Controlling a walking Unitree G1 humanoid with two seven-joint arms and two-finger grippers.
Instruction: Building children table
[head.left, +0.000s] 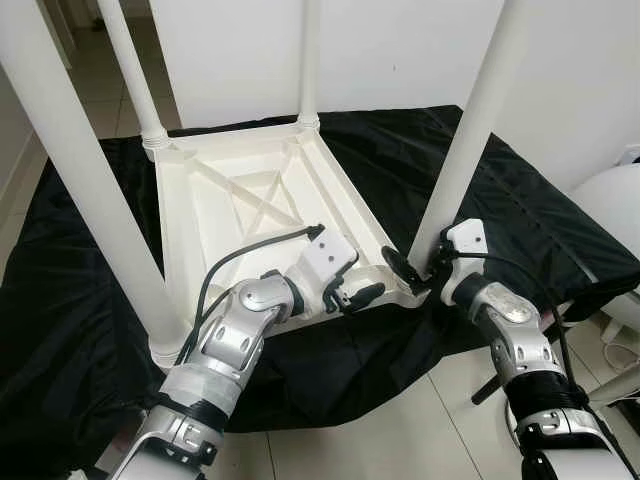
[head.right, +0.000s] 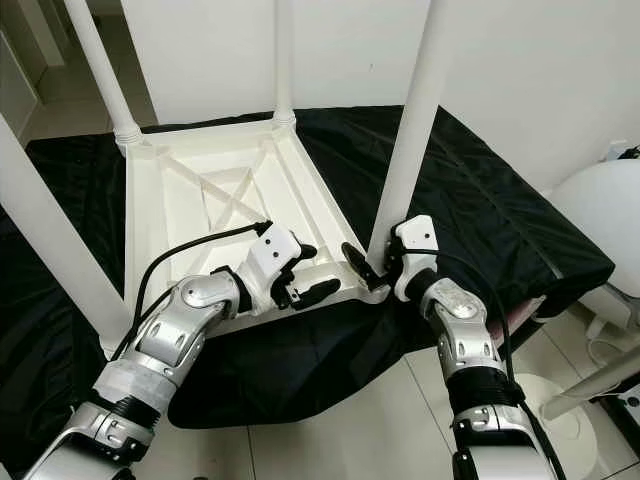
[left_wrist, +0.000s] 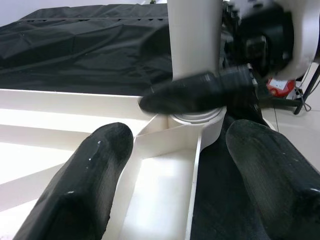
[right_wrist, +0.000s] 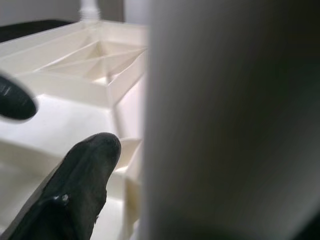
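The white children's table (head.left: 250, 215) lies upside down on a black sheet (head.left: 520, 200), all four legs standing in its corner sockets. The right end effector (head.left: 412, 268) is open around the near-right leg (head.left: 470, 140) at the table's corner. The left end effector (head.left: 358, 295), fingers apart, braces the table's near rim. Probably final tightening, then flipping upright.

Four white table legs (head.left: 480, 120) cut off at the top edge, right gripper (head.left: 412, 272) with one finger hidden behind the near leg, that leg a blur in the right wrist view, white round object (head.left: 615, 205) cut by the right edge
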